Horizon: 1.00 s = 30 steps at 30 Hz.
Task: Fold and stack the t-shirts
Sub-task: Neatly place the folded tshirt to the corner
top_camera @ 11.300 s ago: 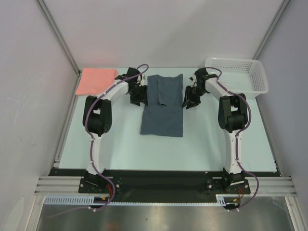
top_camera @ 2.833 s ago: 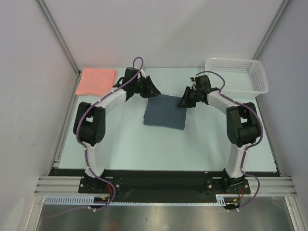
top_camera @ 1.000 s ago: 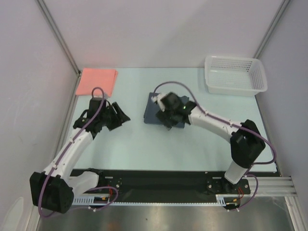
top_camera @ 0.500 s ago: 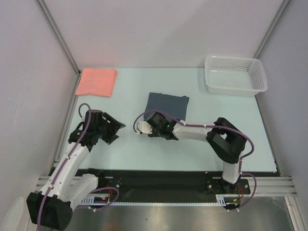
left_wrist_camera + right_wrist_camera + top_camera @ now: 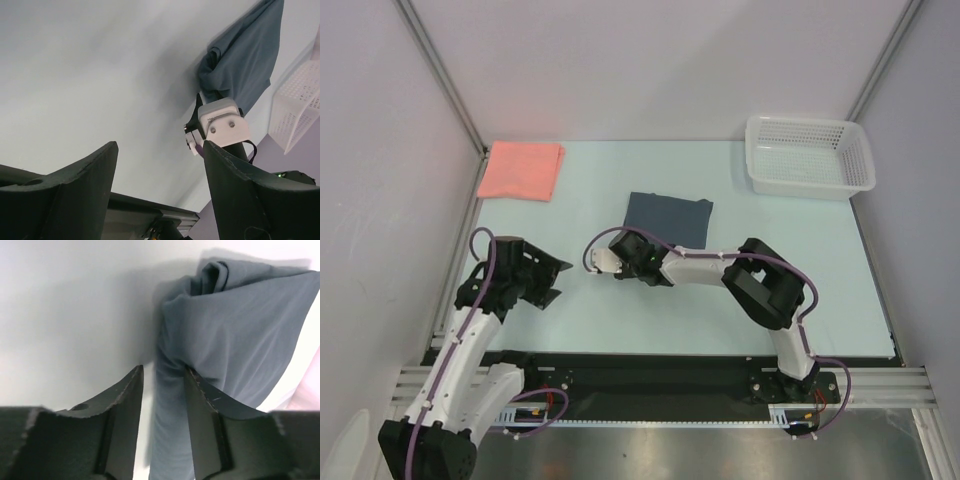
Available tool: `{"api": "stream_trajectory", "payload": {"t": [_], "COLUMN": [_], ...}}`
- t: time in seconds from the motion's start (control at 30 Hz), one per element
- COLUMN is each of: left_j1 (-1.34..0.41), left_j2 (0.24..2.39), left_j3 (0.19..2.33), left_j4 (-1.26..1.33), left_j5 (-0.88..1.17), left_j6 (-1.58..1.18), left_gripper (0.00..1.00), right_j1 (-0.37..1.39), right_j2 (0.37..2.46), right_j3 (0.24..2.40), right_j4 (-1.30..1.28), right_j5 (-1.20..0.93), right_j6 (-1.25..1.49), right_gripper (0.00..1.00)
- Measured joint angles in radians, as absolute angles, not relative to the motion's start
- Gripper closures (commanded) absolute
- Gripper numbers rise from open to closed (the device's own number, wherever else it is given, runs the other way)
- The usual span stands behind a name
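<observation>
**Right gripper closes on the folded slate shirt; left gripper hangs open at the left**

Seen from above, a pale table (image 5: 620,310) sits inside plain grey walls. In its far left corner lies the pink t-shirt (image 5: 523,170), folded into a neat rectangle. Nothing is touching it.

Nearer the front edge on the left side, the left gripper (image 5: 160,145) hangs above bare table with nothing in it. Its two dark fingers are spread wide, and its wrist camera shows no cloth between them.

Near the middle of the table, slightly toward the far side, lies the slate blue-grey t-shirt (image 5: 667,218). It is folded into a compact, nearly square packet and sits well apart from the pink one.

The right arm (image 5: 760,285) reaches leftward across the table to the packet's near left corner. There the right gripper (image 5: 163,370) is closing on the cloth. Its own camera shows a fold of the shirt running between the two fingers. The fabric just beyond them is bunched and puckered. The left wrist camera shows the same corner drawn up into a small peak above the right wrist.

In the far right corner stands a white mesh basket (image 5: 810,158), with neither arm touching it.
</observation>
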<state>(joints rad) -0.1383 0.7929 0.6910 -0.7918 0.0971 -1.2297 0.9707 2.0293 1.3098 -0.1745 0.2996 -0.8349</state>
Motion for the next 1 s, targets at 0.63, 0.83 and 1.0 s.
{"api": "stream_trajectory", "payload": {"t": [0.63, 0.83, 1.0], "left_j1": [-0.059, -0.058, -0.058], "left_j2": [0.998, 1.260, 1.408], "left_j3": [0.681, 0.678, 0.675], "left_j4": [-0.616, -0.379, -0.195], "left_j5": [0.258, 0.413, 0.517], "left_j6": [-1.105, -1.082, -1.106], "left_gripper": [0.00, 0.00, 0.00], "right_j1": [0.925, 0.910, 0.906], "right_j2": [2.033, 1.977, 1.961], "right_j3": [1.342, 1.342, 1.342], "right_j4": [-0.197, -0.212, -0.216], "right_j5": [0.245, 0.230, 0.227], "right_j6": [-0.812, -0.812, -0.813], "right_gripper": [1.00, 1.00, 1.00]}}
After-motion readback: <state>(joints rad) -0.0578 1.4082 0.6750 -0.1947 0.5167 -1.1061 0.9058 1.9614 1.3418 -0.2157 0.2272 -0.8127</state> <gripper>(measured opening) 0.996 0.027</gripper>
